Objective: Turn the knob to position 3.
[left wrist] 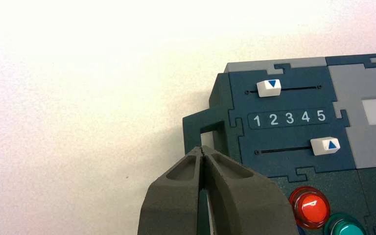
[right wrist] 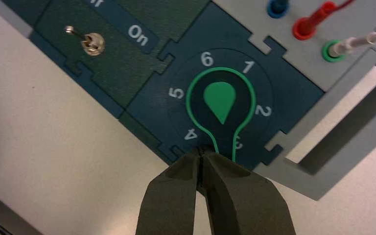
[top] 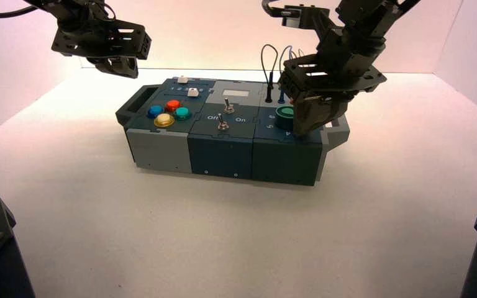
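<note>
Our right gripper, fingers pressed together and empty, sits at the knob tail beside position 3. Our left gripper, likewise closed and empty, hangs off the box handle.

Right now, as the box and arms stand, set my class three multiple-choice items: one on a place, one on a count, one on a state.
1. Where is the right gripper? A on the red button; B at the pointer end of the knob; C on a toggle switch.
2. How many numerals ring the knob? A four; B eight; C six.
3. The left gripper is: A shut, holding nothing; B wide open; C shut on a wire.
Answers: B, its tips meet by the pointer; C, 1 to 6 show, the 3 partly hidden; A, its fingers touch with nothing between them.
</note>
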Motion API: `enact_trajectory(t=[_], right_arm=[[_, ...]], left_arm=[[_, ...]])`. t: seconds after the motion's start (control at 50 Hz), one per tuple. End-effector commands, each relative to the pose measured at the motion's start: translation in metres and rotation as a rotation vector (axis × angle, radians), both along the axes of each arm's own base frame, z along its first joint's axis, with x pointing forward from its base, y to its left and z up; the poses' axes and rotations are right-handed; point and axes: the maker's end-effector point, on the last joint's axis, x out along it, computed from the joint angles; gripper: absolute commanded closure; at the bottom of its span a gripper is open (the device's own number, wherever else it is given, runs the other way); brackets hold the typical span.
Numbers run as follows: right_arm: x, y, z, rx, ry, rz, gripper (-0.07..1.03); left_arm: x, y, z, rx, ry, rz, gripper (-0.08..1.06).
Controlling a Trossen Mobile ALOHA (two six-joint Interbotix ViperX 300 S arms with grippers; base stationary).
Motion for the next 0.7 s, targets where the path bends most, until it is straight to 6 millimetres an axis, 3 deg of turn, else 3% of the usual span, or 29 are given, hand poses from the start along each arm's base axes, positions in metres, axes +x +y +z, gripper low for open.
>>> enact_trajectory(t=[0.02, 0.7], right_arm=[[0.0064, 0.0026, 0.0107, 0.025, -0.033, -0.007, 0.98], [0.0093, 0.0077, 0.0195, 0.046, -0.047, -0.008, 0.98]], left_arm=[[0.0101, -0.0037, 0.0120, -0.009, -0.039, -0.004, 1.01], [0.0122, -0.0043, 0.0096, -0.006, -0.024, -0.006, 1.01]])
